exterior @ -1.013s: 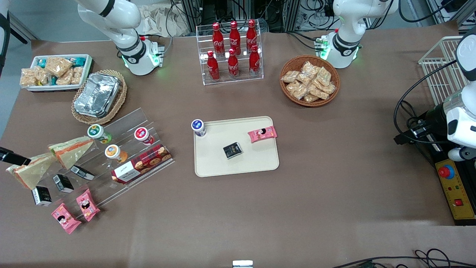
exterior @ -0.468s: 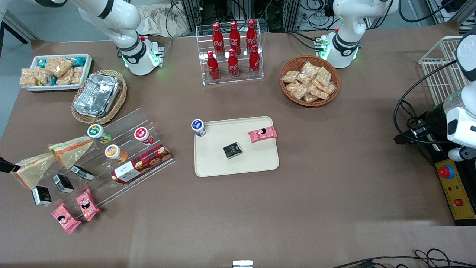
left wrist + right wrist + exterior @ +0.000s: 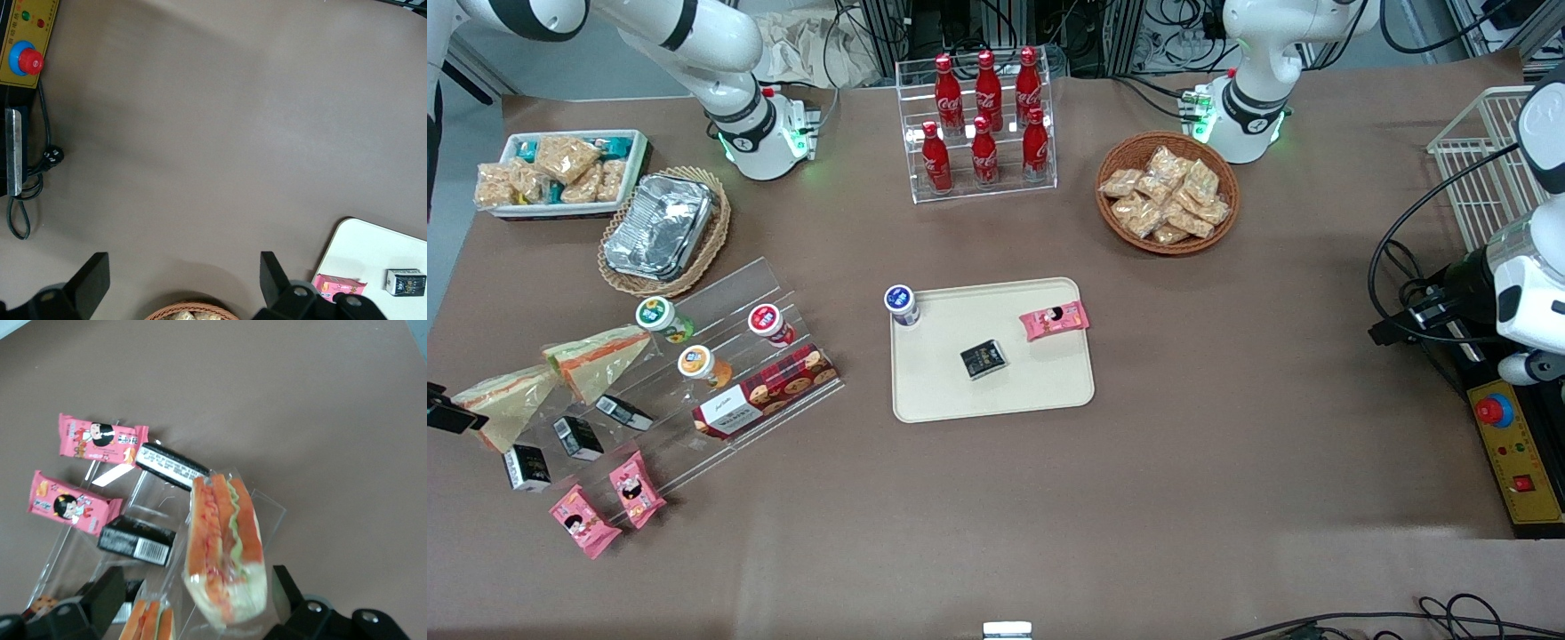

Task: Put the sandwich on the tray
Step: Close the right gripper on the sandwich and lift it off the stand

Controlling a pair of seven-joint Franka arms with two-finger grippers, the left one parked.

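Reading the front view as a clock face centred on the tray point(image 3: 1049, 391), start nearest the camera. Two pink snack packets point(image 3: 605, 507) lie at about eight o'clock, toward the working arm's end of the table. Just above them in that view you have three small black boxes point(image 3: 574, 437) on the clear acrylic stand point(image 3: 720, 293).

The sandwich point(image 3: 503, 404) lies at about nine o'clock from the tray and well apart from it, on the outer end of that stand. A second wrapped sandwich point(image 3: 596, 356) sits just beside it at its two o'clock.

Your gripper point(image 3: 447, 416) is at the sandwich's nine o'clock, well above it. In the right wrist view the gripper point(image 3: 195, 580) has its fingers point(image 3: 107, 593) spread wide. The sandwich point(image 3: 223, 547) lies well below them with its orange and green layers facing the camera. Neither finger presses on the wrap, so nothing is held.

The tray carries a black box point(image 3: 984, 359) near its middle, a pink packet point(image 3: 1055, 320) at two o'clock, and a blue-lidded cup point(image 3: 901, 304) at its ten o'clock corner.

Farthest away, at twelve o'clock, stands the rack of red cola bottles point(image 3: 983, 124).
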